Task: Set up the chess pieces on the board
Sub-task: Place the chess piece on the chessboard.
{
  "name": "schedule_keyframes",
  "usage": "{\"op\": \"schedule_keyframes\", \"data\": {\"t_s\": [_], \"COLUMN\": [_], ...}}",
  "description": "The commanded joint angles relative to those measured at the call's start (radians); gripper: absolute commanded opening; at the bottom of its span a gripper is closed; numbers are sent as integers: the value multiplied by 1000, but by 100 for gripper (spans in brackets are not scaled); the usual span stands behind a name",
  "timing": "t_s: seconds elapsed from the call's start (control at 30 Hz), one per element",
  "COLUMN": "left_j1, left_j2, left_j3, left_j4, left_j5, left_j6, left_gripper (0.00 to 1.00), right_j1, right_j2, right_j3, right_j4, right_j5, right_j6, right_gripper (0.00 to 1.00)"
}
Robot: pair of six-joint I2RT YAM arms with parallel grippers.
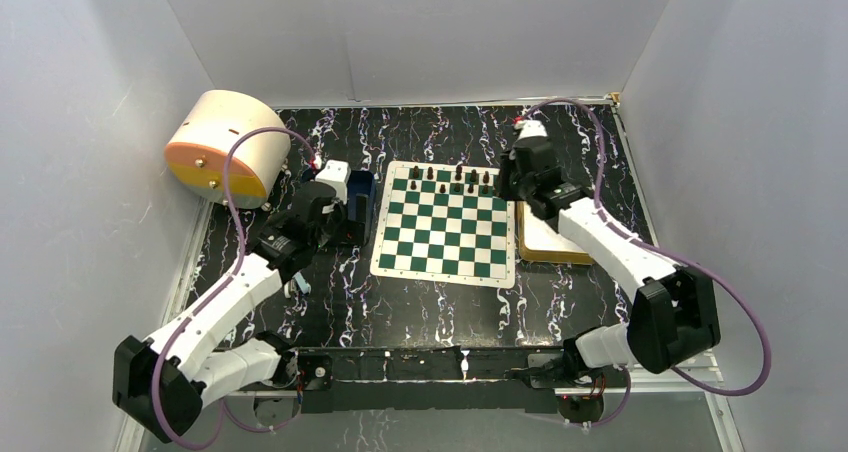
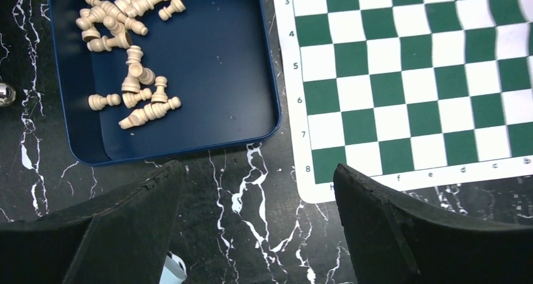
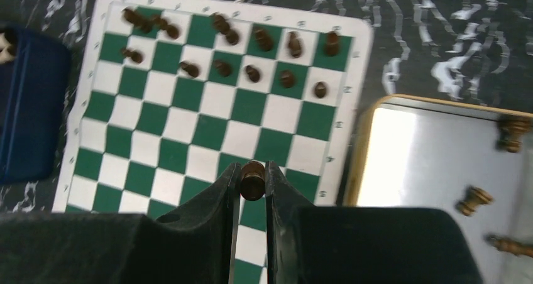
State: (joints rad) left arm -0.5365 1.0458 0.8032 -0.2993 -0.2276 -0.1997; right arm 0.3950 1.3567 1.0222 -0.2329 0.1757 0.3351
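Black marbled surface [image 1: 420, 312] holds the board [image 1: 445, 227], chess pieces [image 3: 251, 73] on its far rows. Right pincer [image 3: 252, 183] clamps one dark piece [image 3: 252, 178] over the board; left pincer [image 2: 256, 171] gapes empty beside the blue tray [image 2: 214, 58].

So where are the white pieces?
The white pieces lie jumbled in the blue tray, seen in the left wrist view, on the table just left of the board.

Chess piece [image 3: 252, 180] blurred, kind unclear
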Motion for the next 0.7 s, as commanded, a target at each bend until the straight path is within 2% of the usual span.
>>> {"op": "schedule_keyframes", "data": {"t_s": [0.0,0.33,0.67], "left_j1": [1,1,1], "left_j2": [-94,-215,-300], "left_j3": [-2,-60,-101], "left_j4": [-9,-27,-19], "left_j5": [3,-120,-237], "left_j6": [-44,11,6], "left_gripper": [86,85,85], "right_j1": [136,386,531], "right_j2": [-2,179,341], "right_j3": [-32,-13,45], "right_j4": [100,202,264], "right_j5": [23,77,99], "right_j6": [-13,-66,-97], "right_gripper": [18,18,21]}}
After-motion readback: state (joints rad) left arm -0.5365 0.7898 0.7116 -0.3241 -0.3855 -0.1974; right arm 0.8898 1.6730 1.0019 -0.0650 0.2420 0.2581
